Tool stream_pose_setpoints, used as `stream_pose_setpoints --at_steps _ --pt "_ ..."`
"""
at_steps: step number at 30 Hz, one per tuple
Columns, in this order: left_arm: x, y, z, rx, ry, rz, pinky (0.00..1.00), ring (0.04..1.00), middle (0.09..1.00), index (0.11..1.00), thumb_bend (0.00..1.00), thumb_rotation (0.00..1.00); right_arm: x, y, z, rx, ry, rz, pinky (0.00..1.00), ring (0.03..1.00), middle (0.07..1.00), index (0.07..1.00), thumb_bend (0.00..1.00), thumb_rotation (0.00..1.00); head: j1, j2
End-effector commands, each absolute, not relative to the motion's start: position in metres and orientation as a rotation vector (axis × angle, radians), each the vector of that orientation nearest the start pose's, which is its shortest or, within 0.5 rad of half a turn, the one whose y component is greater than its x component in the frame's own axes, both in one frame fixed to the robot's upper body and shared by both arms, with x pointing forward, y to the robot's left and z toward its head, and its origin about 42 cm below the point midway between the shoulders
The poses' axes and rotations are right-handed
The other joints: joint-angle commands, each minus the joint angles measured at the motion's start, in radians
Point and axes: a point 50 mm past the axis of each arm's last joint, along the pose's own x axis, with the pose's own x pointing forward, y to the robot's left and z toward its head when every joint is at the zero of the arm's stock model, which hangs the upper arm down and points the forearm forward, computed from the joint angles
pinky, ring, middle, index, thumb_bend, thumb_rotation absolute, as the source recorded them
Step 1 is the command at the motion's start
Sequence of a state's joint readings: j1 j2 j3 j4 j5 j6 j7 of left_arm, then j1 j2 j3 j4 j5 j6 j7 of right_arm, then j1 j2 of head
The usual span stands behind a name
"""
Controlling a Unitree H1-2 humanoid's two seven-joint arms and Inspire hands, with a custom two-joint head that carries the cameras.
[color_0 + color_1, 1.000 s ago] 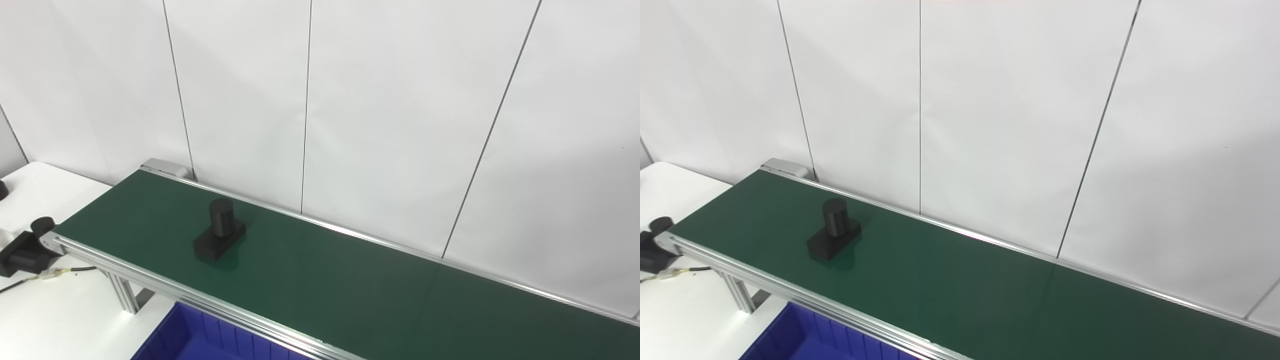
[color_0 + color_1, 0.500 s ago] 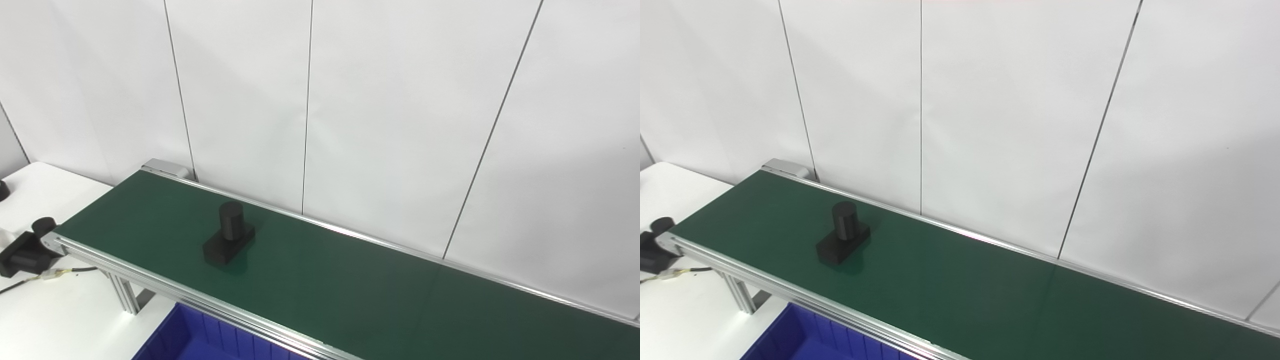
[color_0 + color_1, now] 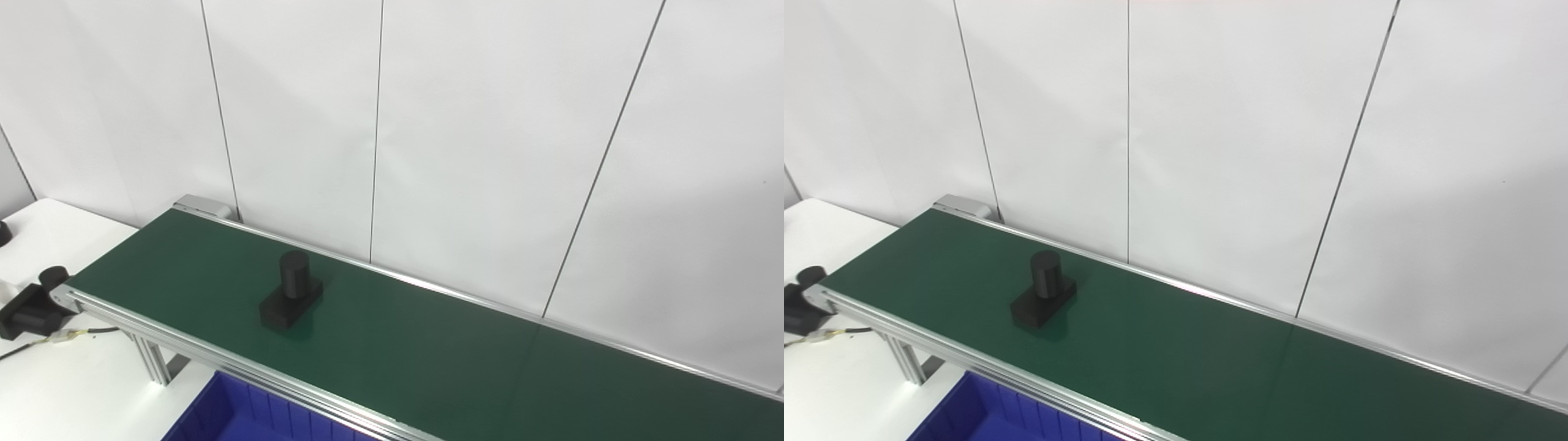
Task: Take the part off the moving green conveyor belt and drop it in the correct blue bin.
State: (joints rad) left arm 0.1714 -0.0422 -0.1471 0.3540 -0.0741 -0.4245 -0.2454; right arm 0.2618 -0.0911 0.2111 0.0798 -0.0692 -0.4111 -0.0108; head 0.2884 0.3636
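1. The white wall panels (image 3: pixel 490 153) fill the upper part of both views, rising right behind the far edge of the conveyor.

2. The green conveyor belt (image 3: pixel 429 355) runs as a long strip from its left end, near the upper left, down toward the lower right corner. Aluminium rails line its near and far edges.

3. The white table (image 3: pixel 55 392) lies beyond the belt's left end and under its near edge.

4. A corner of a blue bin (image 3: pixel 245 416) shows at the bottom edge, just below the belt's near rail. Only this one bin is in view, so which bin is the correct one cannot be told from here.

5. A black motor unit (image 3: pixel 30 306) with a cable sits at the near left corner of the belt frame.

6. The part (image 3: pixel 291 294), a black block with an upright cylinder standing on it, rests on the belt toward its left end, about midway between the near and far edges. Nothing touches it.

7. Step in hand, as I judge it: waiting and tracking, before any reach. The part is not yet picked.

8. The next move calls for bringing a hand over the belt ahead of the part's travel, timing the closure on the upright cylinder, then lifting clear of the near rail toward the bin.

9. Neither the left hand nor the right hand appears in either view, so whether the fingers are spread or pressed together cannot be told; neither holds or touches anything visible.
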Motion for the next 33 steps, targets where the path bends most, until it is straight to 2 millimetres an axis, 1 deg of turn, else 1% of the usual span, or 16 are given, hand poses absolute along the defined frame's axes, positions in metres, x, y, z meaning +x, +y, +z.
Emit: stream_pose_setpoints --at_steps 1,8,12,14,18,20,23,27,28,30,33 --pt "0.2 0.151 0.006 -0.137 -0.005 -0.323 0.59 0.67 0.723 0.75 0.97 0.17 0.181 -0.197 0.058 -0.083 -0.183 0.17 0.58 0.696 0.763 0.812 0.47 0.26 -0.003 0.002" --pt "0.2 0.151 0.007 -0.139 -0.008 -0.321 0.6 0.674 0.725 0.745 0.98 0.17 0.181 -0.201 0.083 -0.086 -0.269 0.171 0.58 0.698 0.759 0.809 0.45 0.21 -0.007 0.003" --pt "0.199 0.15 0.007 -0.143 -0.007 -0.319 0.6 0.676 0.725 0.744 0.98 0.18 0.183 -0.201 0.103 -0.108 -0.338 0.163 0.57 0.699 0.761 0.815 0.44 0.2 -0.007 0.003" --pt "0.2 0.15 0.006 -0.144 -0.005 -0.319 0.6 0.678 0.726 0.743 0.99 0.19 0.186 -0.203 0.111 -0.128 -0.364 0.162 0.56 0.698 0.763 0.82 0.43 0.18 -0.025 0.003" --pt "0.203 0.149 0.006 -0.136 -0.003 -0.323 0.6 0.675 0.727 0.746 0.98 0.2 0.194 -0.205 0.12 -0.148 -0.381 0.16 0.55 0.694 0.76 0.826 0.46 0.22 -0.022 0.002" --pt "0.203 0.149 0.006 -0.135 -0.004 -0.323 0.59 0.672 0.727 0.75 0.98 0.2 0.199 -0.204 0.124 -0.144 -0.391 0.16 0.55 0.701 0.763 0.825 0.46 0.22 -0.023 0.002" --pt "0.205 0.148 0.005 -0.136 -0.003 -0.324 0.59 0.673 0.728 0.75 0.98 0.19 0.207 -0.205 0.129 -0.156 -0.403 0.162 0.58 0.721 0.777 0.834 0.47 0.26 -0.026 0.0" --pt "0.206 0.148 0.005 -0.135 -0.002 -0.326 0.59 0.682 0.732 0.752 0.98 0.2 0.22 -0.209 0.134 -0.202 -0.417 0.148 0.58 0.717 0.771 0.834 0.52 0.37 -0.029 0.0" --pt "0.206 0.148 0.005 -0.137 -0.002 -0.325 0.59 0.684 0.733 0.751 0.98 0.2 0.224 -0.21 0.136 -0.218 -0.413 0.143 0.59 0.725 0.776 0.84 0.53 0.41 -0.031 -0.001" --pt "0.207 0.147 0.005 -0.138 -0.002 -0.323 0.59 0.685 0.734 0.751 0.98 0.2 0.231 -0.211 0.138 -0.235 -0.402 0.141 0.59 0.728 0.778 0.843 0.54 0.43 -0.033 -0.002" --pt "0.206 0.147 0.005 -0.134 -0.002 -0.322 0.59 0.682 0.734 0.753 0.99 0.21 0.243 -0.212 0.14 -0.244 -0.384 0.136 0.62 0.749 0.803 0.86 0.54 0.41 -0.034 -0.001"
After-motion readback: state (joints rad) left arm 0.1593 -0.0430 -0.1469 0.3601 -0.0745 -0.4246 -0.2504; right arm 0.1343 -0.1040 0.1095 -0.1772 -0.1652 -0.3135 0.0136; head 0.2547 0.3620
